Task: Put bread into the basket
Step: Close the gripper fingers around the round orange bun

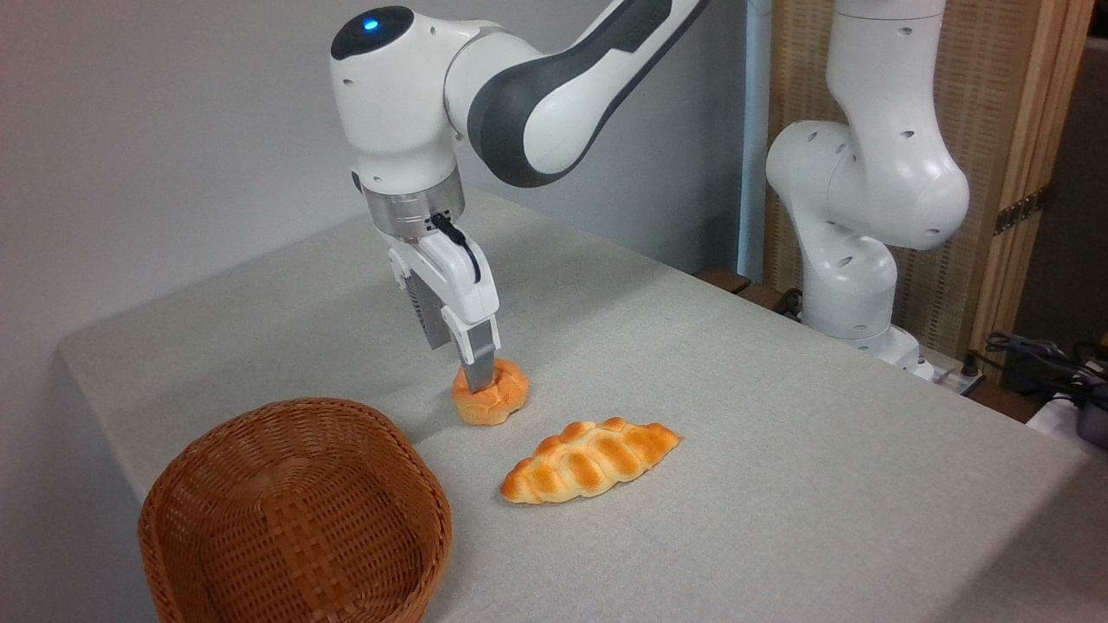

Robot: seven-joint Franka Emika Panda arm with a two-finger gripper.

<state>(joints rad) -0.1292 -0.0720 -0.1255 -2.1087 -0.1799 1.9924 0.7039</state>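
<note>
The bread, a small round golden-orange bun with a swirled top, rests on the grey tablecloth just right of the basket. My gripper points straight down onto it. The near finger presses into the bun's left top, and the far finger shows to the left of the bun. The gripper is open over the bun, which still touches the table. The basket, round brown wicker with low sides and nothing inside, stands at the front left corner, below and left of the gripper.
A longer braided loaf lies right of the basket, in front of the bun. A second white robot arm's base stands at the table's back right edge. Cables lie at the far right. The table edge runs close behind the basket's left side.
</note>
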